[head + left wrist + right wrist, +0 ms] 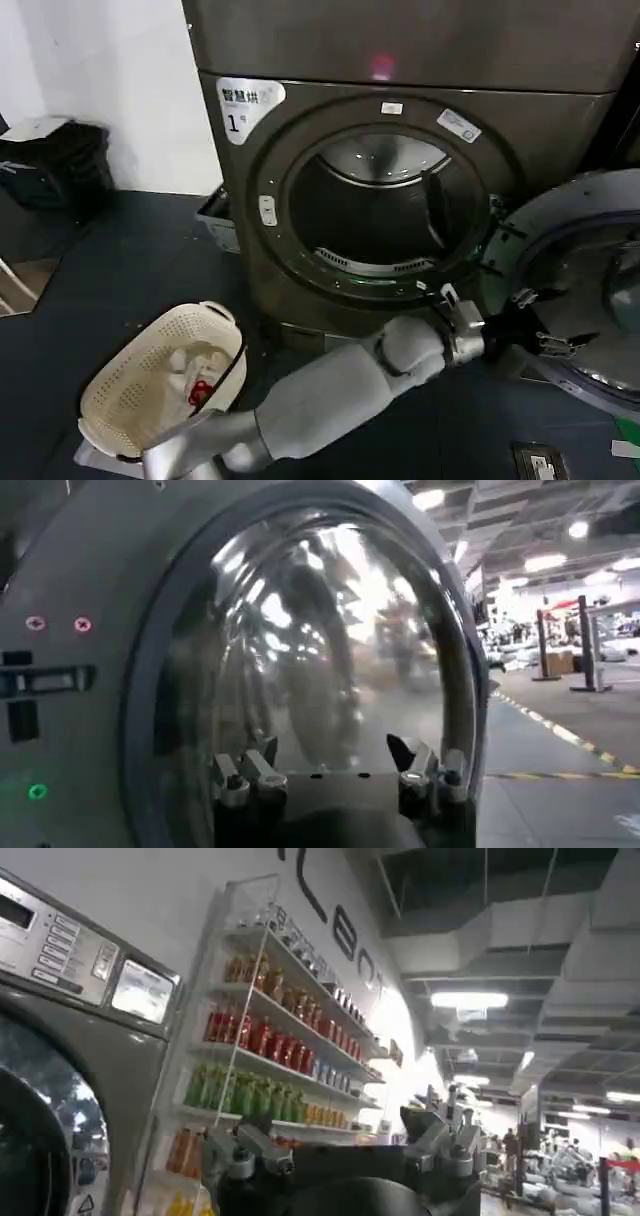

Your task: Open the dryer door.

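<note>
The dryer door (585, 290) stands swung wide open (grey inner side showing); the left gripper (530, 322), fingers spread and released, hovers against its inner face.

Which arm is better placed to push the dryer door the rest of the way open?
Left. The left gripper is already open at the dryer door's inner side; the right gripper faces shelves.
</note>
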Tool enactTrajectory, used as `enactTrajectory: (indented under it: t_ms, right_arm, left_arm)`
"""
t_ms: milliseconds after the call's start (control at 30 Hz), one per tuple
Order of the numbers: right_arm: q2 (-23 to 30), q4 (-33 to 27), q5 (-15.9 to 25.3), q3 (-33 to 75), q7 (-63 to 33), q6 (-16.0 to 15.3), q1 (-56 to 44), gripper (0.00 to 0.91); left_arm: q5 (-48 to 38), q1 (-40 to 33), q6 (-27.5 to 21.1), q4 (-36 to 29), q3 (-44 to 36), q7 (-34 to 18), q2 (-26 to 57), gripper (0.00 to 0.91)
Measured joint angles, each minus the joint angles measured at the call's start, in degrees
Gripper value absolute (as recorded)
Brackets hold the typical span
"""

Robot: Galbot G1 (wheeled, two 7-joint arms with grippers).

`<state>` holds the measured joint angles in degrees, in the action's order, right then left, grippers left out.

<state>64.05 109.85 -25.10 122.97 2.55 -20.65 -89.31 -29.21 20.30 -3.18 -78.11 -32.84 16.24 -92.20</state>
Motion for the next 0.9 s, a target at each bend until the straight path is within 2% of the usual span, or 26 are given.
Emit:
enactTrajectory:
  t_ms: [533, 900]
  right_arm:
    - [-0.4, 0.0, -0.1, -0.1, 0.0, 0.0, 0.4, 0.907]
    - [-1.2, 0.2, -0.1, -0.2, -0.1, 0.0, 1.2, 0.907]
  left_arm:
    - [-3.5, 0.6, 2.2, -3.7, -0.1, 1.8, 0.2, 0.907]
    - [-5.9, 1.5, 6.7, -10.6, -0.3, 1.0, 10.2, 0.907]
